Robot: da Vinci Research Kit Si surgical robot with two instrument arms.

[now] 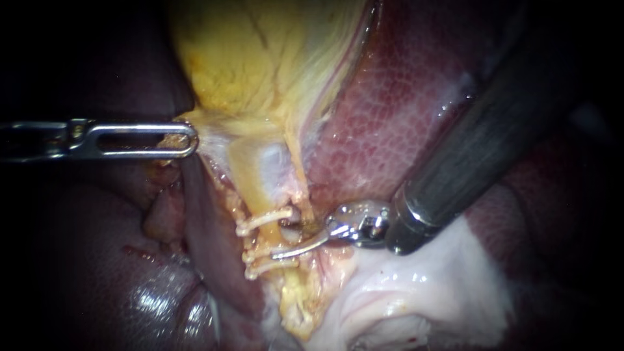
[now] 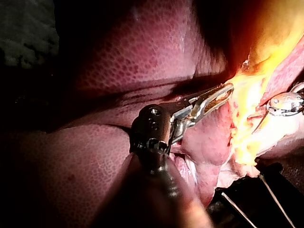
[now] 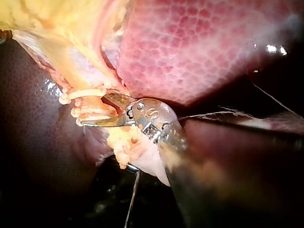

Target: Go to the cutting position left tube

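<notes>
left tube [image 1: 257, 185] between right instrument's [image 1: 281, 239] blades

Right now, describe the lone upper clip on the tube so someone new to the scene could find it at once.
Start at the yellow gallbladder and follow the pale tube running down from it beside the red liver. The clip is the first whitish bar across that tube. It lies alone, at the right instrument's upper blade, whereas the other two clips sit paired further down.
</notes>
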